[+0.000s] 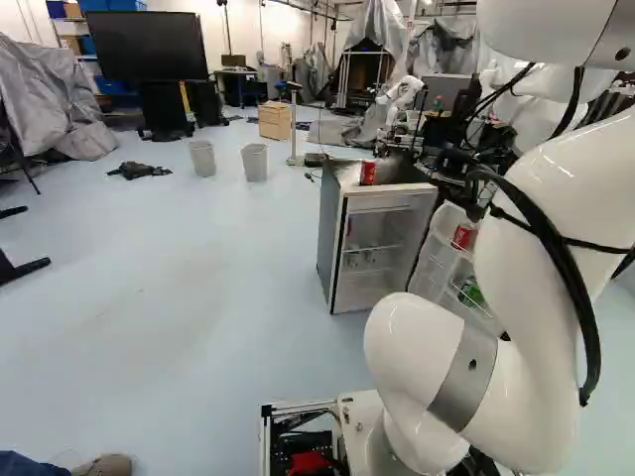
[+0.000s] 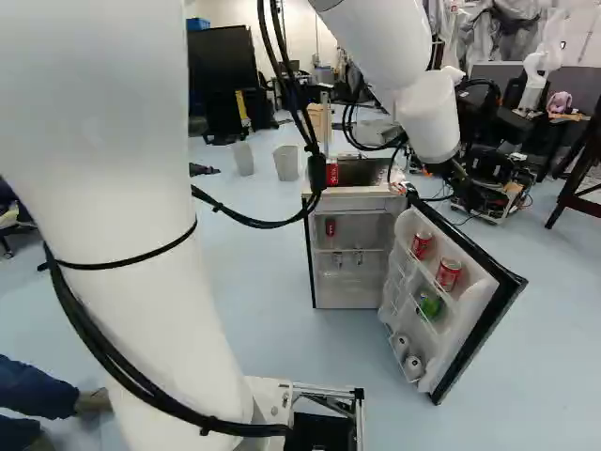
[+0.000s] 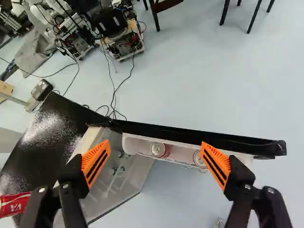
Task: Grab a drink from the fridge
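I see two red cans (image 2: 449, 274) in the top rack of the fridge's open door (image 2: 474, 319); another red can (image 2: 332, 173) sits on top of the fridge (image 1: 333, 238); I have my gripper (image 2: 457, 175) above that door, fingers wide apart, holding nothing; two bins (image 1: 255, 162) stand beyond the fridge.

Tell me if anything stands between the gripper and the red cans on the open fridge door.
Nothing visible does. In the wrist view the open gripper faces the lids of both red cans, though one finger hides part of one. The fridge door flanks them, so approaching from above looks clearest.
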Robot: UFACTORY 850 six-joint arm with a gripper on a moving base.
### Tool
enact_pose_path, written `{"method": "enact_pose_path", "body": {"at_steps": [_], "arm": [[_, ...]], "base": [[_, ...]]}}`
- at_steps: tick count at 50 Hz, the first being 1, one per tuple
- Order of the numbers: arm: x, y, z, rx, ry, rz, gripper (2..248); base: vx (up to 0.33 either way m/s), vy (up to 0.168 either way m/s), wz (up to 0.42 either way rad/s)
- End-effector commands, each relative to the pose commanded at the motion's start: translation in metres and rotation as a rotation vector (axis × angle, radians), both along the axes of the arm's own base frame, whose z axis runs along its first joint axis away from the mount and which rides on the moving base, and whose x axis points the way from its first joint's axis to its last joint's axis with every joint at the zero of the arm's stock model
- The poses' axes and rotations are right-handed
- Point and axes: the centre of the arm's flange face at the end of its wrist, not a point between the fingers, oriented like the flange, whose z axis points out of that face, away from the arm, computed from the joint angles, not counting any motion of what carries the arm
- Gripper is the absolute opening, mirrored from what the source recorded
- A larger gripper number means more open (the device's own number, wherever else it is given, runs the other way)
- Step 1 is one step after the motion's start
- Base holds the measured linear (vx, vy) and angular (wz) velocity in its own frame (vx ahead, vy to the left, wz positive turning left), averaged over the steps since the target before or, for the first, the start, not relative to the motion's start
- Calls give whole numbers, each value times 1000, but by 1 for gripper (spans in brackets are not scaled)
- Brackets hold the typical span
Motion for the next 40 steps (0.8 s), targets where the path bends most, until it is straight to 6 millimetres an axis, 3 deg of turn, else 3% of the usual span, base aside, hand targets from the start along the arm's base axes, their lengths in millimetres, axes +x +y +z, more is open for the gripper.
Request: {"method": "enact_pose_path", "body": {"at_steps": [40], "arm": [[21, -61, -13, 113, 89, 46, 247]], "base": [[0, 0, 0]]}}
